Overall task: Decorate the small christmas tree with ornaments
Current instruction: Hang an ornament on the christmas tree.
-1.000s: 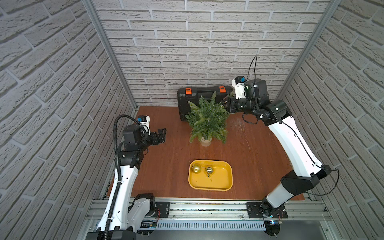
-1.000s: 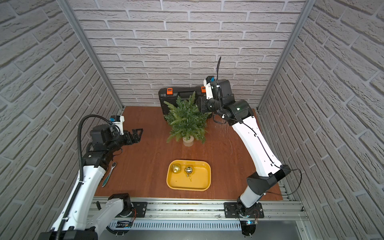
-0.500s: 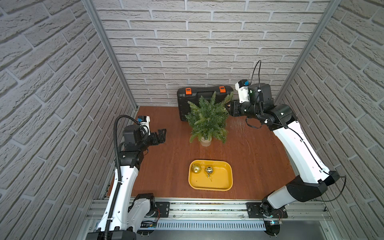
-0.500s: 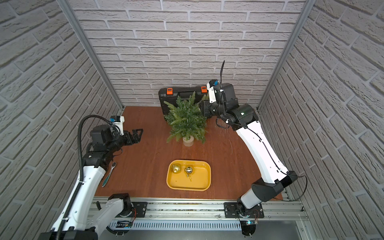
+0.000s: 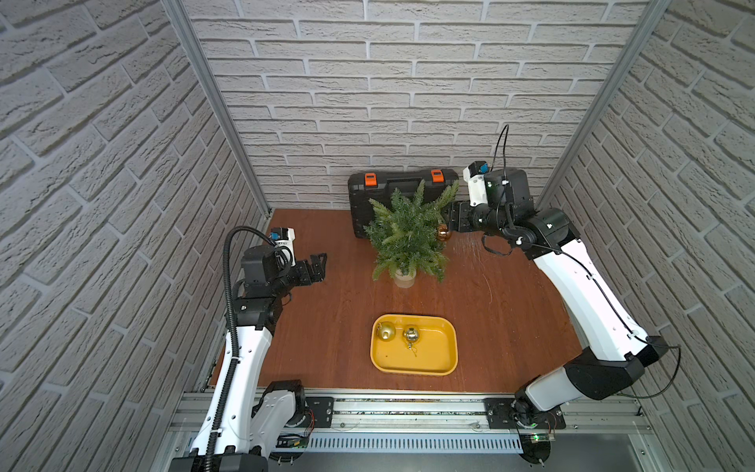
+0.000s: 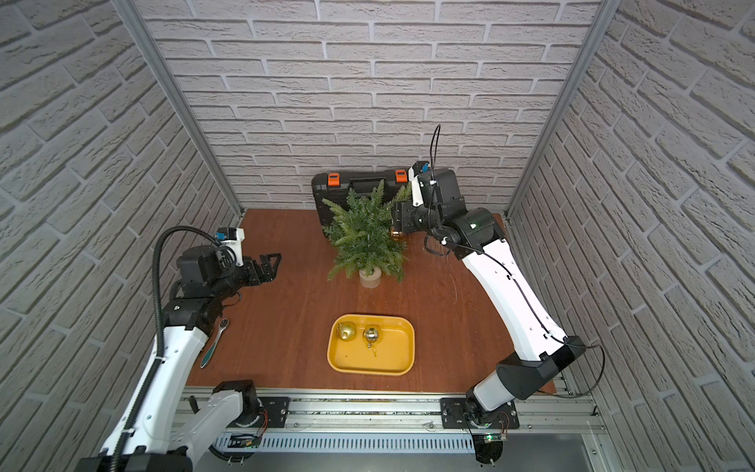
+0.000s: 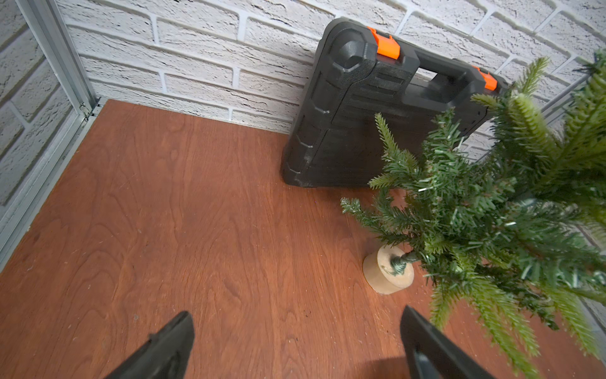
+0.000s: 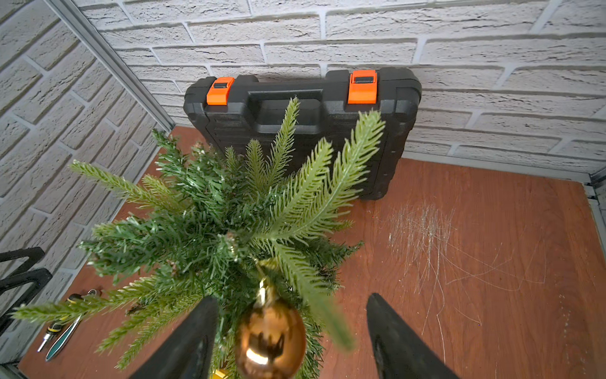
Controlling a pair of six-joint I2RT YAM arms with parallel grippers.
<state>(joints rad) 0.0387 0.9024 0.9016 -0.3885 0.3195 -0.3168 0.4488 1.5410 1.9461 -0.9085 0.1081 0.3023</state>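
The small christmas tree stands at the back middle of the table on its pale base. A copper ornament hangs by its cap from a branch on the tree's right side. My right gripper is open. Its jaws stand on either side of that ornament, with a gap on each side. A gold ornament and a mirror-like one lie in the yellow tray. My left gripper hangs open and empty, left of the tree.
A black case with orange latches leans on the back wall behind the tree. A ratchet tool lies on the table under my left arm. Brick walls close in three sides.
My right gripper has opened and let go of the copper ornament, which now hangs on the tree. The right arm has barely moved. The left arm is still.
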